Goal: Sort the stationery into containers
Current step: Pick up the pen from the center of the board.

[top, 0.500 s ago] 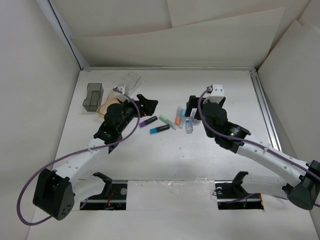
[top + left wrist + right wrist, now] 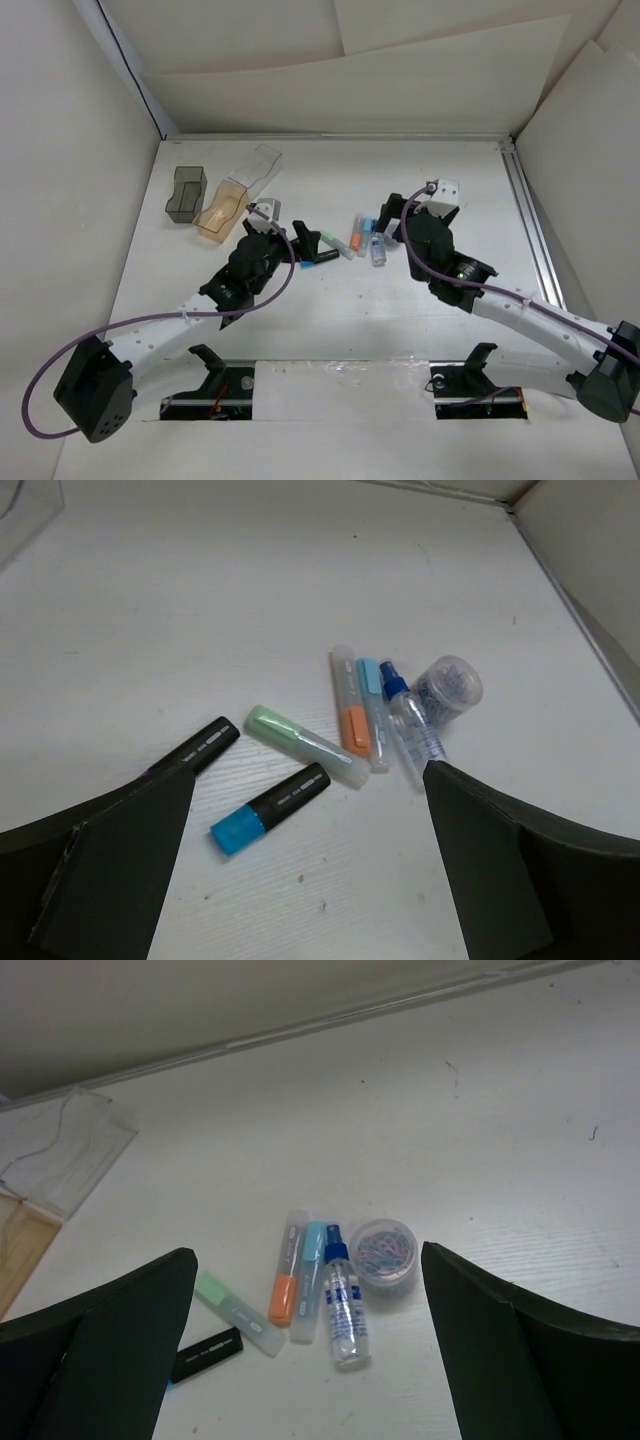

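Note:
The markers lie in a loose group mid-table [image 2: 350,240]. The left wrist view shows a black marker with a blue cap [image 2: 270,808], a black marker [image 2: 198,748] with its end hidden by my finger, a green one [image 2: 300,745], an orange one [image 2: 350,715], a light blue one [image 2: 372,710] and the clear blue-capped bottle [image 2: 412,725]. My left gripper [image 2: 305,880] is open and empty just short of the blue-capped marker. My right gripper [image 2: 310,1380] is open and empty above the bottle [image 2: 343,1310]. The dark grey bin [image 2: 185,193], amber bin [image 2: 222,208] and clear bin [image 2: 258,165] stand at the back left.
A small round clear tub of coloured paper clips [image 2: 386,1255] sits beside the bottle's cap. White walls close in the table at the back and both sides. A metal rail [image 2: 530,220] runs along the right edge.
My left gripper has moved nearer, from beside the amber bin to the markers, now covering the purple-ended one. My right gripper has shifted slightly right.

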